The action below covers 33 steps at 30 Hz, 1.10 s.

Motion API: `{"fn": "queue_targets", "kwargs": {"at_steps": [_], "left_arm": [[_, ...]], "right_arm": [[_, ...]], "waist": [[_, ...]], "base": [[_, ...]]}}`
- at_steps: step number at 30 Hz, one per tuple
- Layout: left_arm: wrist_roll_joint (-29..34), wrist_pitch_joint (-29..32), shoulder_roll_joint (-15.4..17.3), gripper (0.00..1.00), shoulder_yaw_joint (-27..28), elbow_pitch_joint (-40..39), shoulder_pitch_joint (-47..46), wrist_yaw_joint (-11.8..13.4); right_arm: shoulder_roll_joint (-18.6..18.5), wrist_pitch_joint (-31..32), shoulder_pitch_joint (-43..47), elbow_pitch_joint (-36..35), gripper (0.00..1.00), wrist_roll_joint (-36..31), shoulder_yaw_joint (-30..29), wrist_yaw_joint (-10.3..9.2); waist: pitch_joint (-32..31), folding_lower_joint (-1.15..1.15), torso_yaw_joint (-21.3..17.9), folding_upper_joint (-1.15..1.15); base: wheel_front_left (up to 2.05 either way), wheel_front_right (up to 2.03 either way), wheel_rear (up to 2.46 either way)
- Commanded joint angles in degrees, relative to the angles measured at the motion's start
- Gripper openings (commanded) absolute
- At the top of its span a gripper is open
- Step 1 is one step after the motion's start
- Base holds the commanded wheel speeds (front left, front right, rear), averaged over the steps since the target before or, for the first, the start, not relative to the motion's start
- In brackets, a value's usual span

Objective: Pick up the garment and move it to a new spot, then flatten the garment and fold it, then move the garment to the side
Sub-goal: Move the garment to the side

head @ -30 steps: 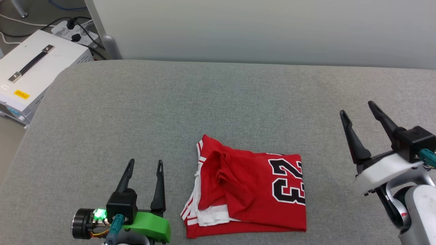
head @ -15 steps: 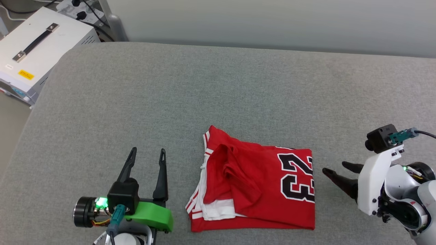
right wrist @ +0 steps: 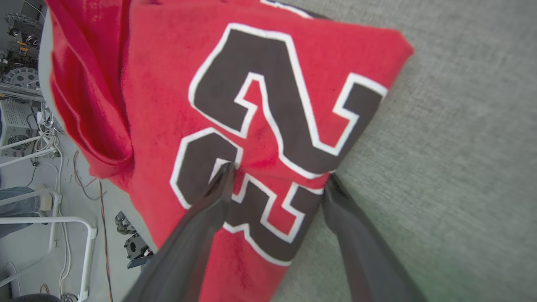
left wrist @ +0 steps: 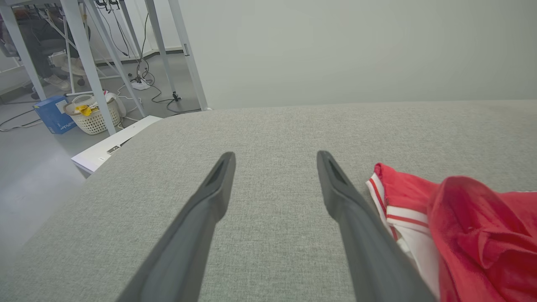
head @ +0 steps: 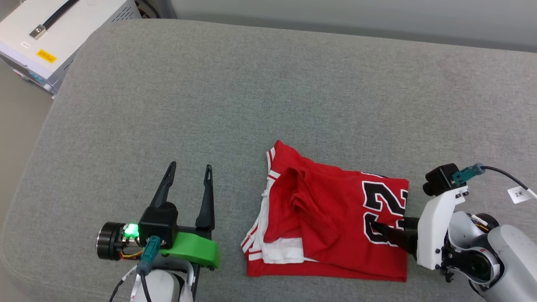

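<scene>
The garment [head: 327, 218] lies folded on the grey padded surface [head: 251, 105], red with white sleeve trim at its left and part of a black number print at its right. My right gripper [head: 389, 223] reaches in from the right, open, straddling the garment's right edge. In the right wrist view the right gripper [right wrist: 279, 174] has one finger on the printed garment [right wrist: 168, 75] and the other at the cloth's edge, against the grey surface. My left gripper [head: 190, 165] stands open just left of the garment, holding nothing. In the left wrist view the left gripper [left wrist: 275, 157] points across the padding, with the garment [left wrist: 474, 218] at the right.
A white equipment case [head: 63, 29] with a black handle stands off the surface's far left corner. Table legs [left wrist: 84, 54], a basket [left wrist: 94, 117] and cables are on the floor beyond the left edge. A pale wall runs behind the surface.
The head camera has tilted down and shifted. My right gripper swung from pointing forward at the far right to slanting down, moving left and lower until its fingers reached the garment's right edge. The left gripper kept still.
</scene>
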Motion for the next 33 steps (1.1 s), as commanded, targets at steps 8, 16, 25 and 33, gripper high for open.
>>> {"fn": "queue_targets", "kwargs": {"at_steps": [8,16,25,33], "left_arm": [[-0.3,-0.3,-0.4,1.00,-0.4,0.5,-1.9,0.0],[-0.4,-0.3,-0.5,1.00,0.0,0.8,-0.8,0.2],[0.0,-0.3,0.0,1.00,1.4,0.0,1.4,0.4],[0.3,-0.3,0.3,1.00,1.8,-0.9,1.2,0.2]], "right_arm": [[0.9,-3.4,-1.5,3.2,0.38,0.3,5.8,-0.04],[-1.9,-9.9,-4.6,0.6,0.00,-0.9,9.8,-0.04],[-9.4,-13.9,-10.2,-7.1,0.00,-7.5,13.3,-0.04],[-15.2,-12.4,-12.2,-9.9,0.00,-9.1,11.2,-0.04]], "waist": [[1.5,0.00,2.0,0.25],[-0.3,0.00,0.8,0.25],[-2.6,0.00,-6.6,0.25],[-1.6,0.00,-14.4,0.25]], "base": [[0.00,0.00,0.00],[0.00,0.00,0.00],[0.00,0.00,0.00],[0.00,0.00,0.00]]}}
